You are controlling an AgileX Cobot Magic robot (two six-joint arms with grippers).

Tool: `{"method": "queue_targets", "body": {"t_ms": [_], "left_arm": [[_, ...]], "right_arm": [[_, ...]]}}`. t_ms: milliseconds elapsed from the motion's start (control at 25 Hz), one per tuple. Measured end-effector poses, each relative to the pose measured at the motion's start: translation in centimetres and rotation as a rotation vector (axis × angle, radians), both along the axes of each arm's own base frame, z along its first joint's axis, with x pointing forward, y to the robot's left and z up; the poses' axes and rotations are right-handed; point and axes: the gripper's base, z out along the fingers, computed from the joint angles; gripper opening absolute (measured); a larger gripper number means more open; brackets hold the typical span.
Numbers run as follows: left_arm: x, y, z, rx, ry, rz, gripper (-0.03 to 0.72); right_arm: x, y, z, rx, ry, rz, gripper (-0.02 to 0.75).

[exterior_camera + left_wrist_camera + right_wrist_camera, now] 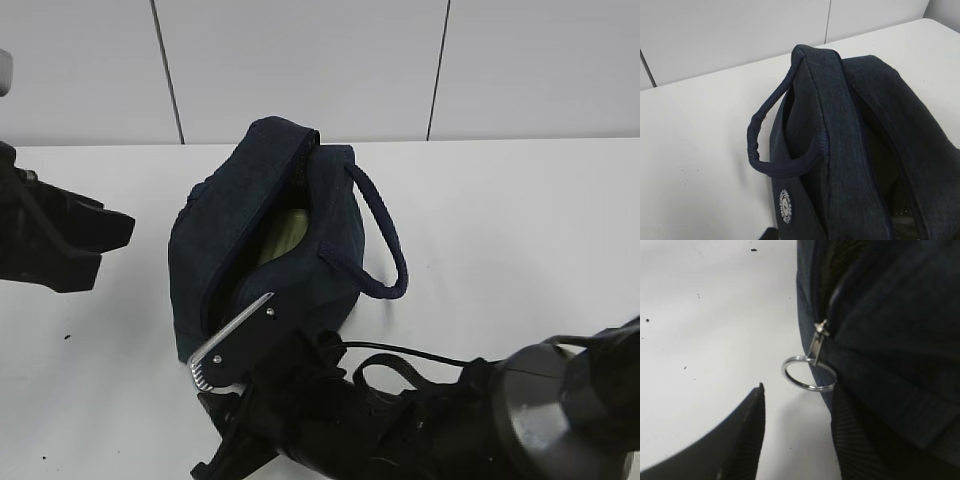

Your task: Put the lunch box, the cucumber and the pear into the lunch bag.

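Closing in on the metal ring pull [807, 373] seems to be the step in hand: the right gripper [796, 432] sits low at the near end of the lunch bag [262, 250], jaws parted, nothing held. In the right wrist view the ring hangs from the zipper slider just ahead of the gap, one finger [742, 435] standing clear on the table side, the other against the bag's fabric.

Bag lies on the white table [520, 220], mouth gaping. A pale green lid shows inside, probably the lunch box [283, 236]. Cucumber and pear not visible anywhere; possibly already inside, cannot confirm.

Left gripper [110, 235] waits well left of the bag, jaws partly apart and empty.

To do it well: centre the ring between the fingers, avoid pinching fabric, clamp, then draw along the zipper line rather than lifting.
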Motion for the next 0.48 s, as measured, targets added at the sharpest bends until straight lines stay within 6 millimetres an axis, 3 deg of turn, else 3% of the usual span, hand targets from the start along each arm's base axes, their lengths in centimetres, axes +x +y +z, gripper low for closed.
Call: {"method": "queue_targets", "body": {"t_ms": [480], "left_arm": [[0.0,0.0,0.0,0.000,0.000,0.000,0.229]], "right_arm": [[0.8,1.2,0.4,0.025,0.003,-0.004,0.349]]}}
